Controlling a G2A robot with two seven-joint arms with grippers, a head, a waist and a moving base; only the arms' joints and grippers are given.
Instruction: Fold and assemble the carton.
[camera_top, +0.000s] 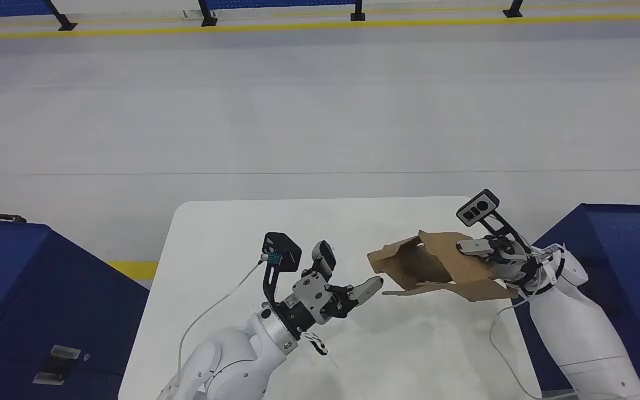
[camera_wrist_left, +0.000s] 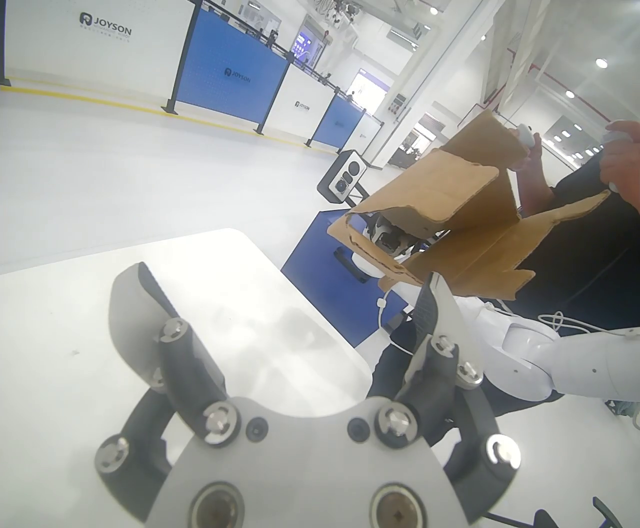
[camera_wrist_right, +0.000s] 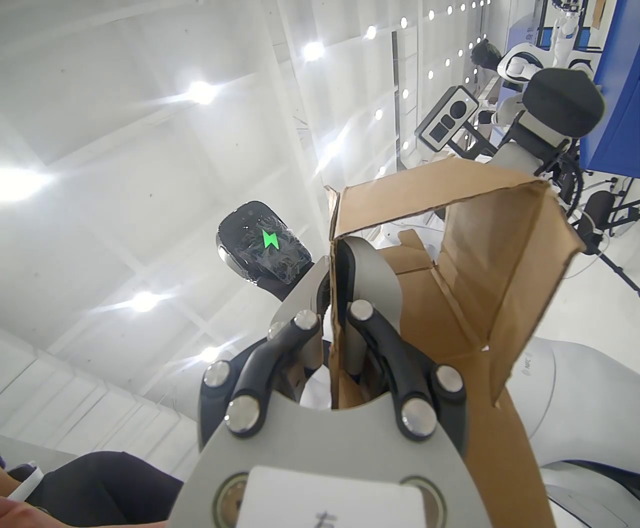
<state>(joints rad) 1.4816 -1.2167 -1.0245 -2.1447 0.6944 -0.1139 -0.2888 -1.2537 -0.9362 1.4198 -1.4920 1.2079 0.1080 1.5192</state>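
The carton (camera_top: 430, 265), brown corrugated board that is only partly opened, is held over the right-hand part of the white table (camera_top: 230, 260), near that table's far right corner. In the left wrist view the carton (camera_wrist_left: 450, 215) hangs clear above the level of the table (camera_wrist_left: 75, 310), its walls skewed rather than square and its flaps loose and spreading outwards. Its open mouth faces the middle of the table. The right gripper (camera_top: 492, 250) sits at the table's right edge and is clamped on the carton. In the right wrist view the carton (camera_wrist_right: 450, 280) has one thin wall pinched by the right gripper (camera_wrist_right: 334, 280), one finger lying inside the box and the other outside it. The left gripper (camera_top: 348, 272) is above the middle of the table, towards its near side, and aims at the carton's mouth without touching it. The left gripper (camera_wrist_left: 285, 285) has its two fingers spread wide with nothing between them.
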